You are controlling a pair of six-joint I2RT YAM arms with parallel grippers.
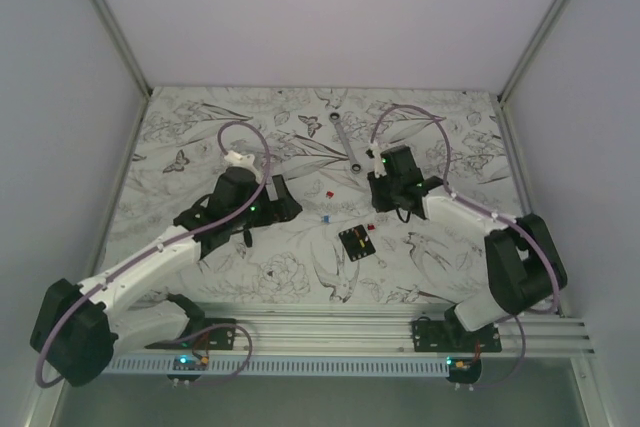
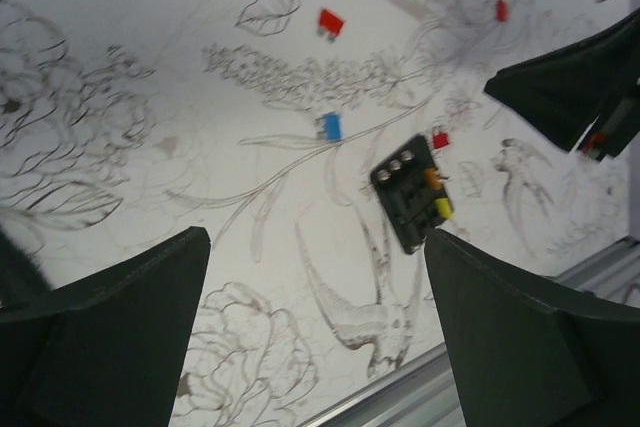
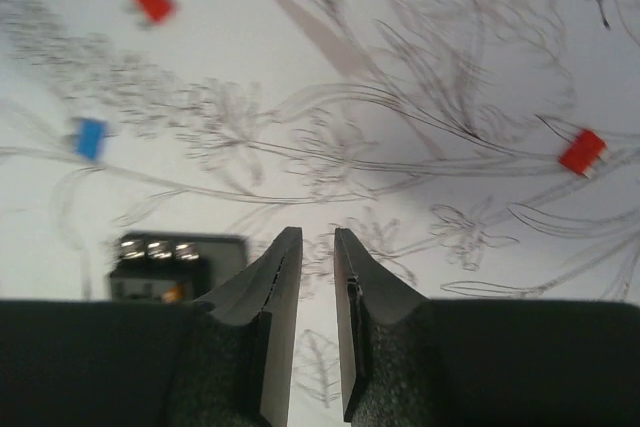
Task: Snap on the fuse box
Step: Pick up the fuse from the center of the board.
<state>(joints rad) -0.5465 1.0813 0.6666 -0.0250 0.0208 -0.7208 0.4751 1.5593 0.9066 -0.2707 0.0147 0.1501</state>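
Note:
The fuse box [image 1: 355, 243] is a small black box lying flat on the patterned table, between the two grippers and nearer the front. In the left wrist view the fuse box [image 2: 412, 192] shows silver contacts and an orange and a yellow fuse. My left gripper [image 1: 285, 202] is wide open and empty, left of the box and above the table. My right gripper [image 1: 385, 202] hovers just behind the box. Its jaws are almost together with a narrow gap and nothing between them. The box [image 3: 175, 267] sits left of the right fingers [image 3: 270, 287].
Loose fuses lie behind the box: a red one [image 1: 327, 192], a blue one [image 1: 328, 217] and a red one [image 3: 582, 151] to the right. A silver wrench [image 1: 345, 137] lies farther back. A metal rail [image 1: 350, 327] runs along the near edge.

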